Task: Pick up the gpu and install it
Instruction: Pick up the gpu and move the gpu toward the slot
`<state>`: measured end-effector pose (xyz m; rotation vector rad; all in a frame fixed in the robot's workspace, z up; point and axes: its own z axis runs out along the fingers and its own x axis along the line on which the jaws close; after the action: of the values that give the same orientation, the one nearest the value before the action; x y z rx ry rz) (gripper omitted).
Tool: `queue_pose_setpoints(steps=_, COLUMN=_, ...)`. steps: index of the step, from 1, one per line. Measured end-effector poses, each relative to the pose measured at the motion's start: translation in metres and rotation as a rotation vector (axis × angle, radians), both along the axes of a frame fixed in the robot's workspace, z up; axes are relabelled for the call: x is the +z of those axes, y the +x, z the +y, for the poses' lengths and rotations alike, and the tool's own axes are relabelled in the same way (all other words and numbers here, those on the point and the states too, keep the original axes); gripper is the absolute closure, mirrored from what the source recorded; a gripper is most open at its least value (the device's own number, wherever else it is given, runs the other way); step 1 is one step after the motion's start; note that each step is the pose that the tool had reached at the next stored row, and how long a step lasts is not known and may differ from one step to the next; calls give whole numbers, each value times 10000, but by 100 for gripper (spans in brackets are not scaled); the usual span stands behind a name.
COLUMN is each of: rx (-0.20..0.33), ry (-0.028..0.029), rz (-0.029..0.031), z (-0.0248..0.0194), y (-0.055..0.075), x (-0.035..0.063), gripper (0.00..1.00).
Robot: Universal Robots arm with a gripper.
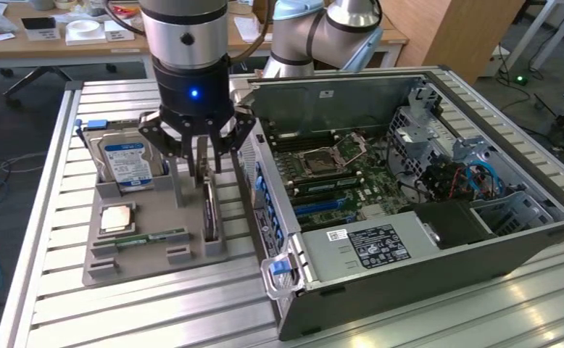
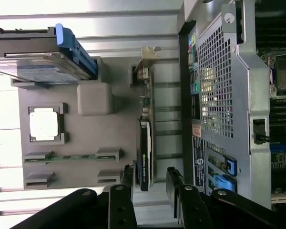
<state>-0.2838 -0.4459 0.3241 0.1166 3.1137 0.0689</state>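
Observation:
The gpu [image 1: 209, 208] stands on its edge in a slot of the grey holder block [image 1: 103, 267], next to the computer case. It is a thin dark card with a black shroud [image 2: 145, 160] and a silver end bracket [image 2: 149, 56]. My gripper [image 1: 203, 156] hangs straight above the gpu with its jaws open. In the wrist view the gripper [image 2: 150, 183] straddles the card's shroud end, one black finger [image 2: 127, 179] on each side with a gap to the card. Nothing is held.
The holder block [image 2: 86, 138] also carries a silver hard drive [image 1: 127, 163] with a blue-white label, a square processor [image 1: 117, 216] and a green memory stick [image 1: 151, 238]. The open computer case [image 1: 408, 181] lies beside it, motherboard [image 1: 336, 174] exposed. All rest on a ribbed aluminium table [image 1: 166, 304].

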Motion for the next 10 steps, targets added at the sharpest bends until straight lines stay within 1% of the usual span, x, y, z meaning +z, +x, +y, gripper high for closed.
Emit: queue_pose_setpoints(steps=10, rx=0, ry=0, rz=0, z=0, y=-5, x=-144, gripper=58)
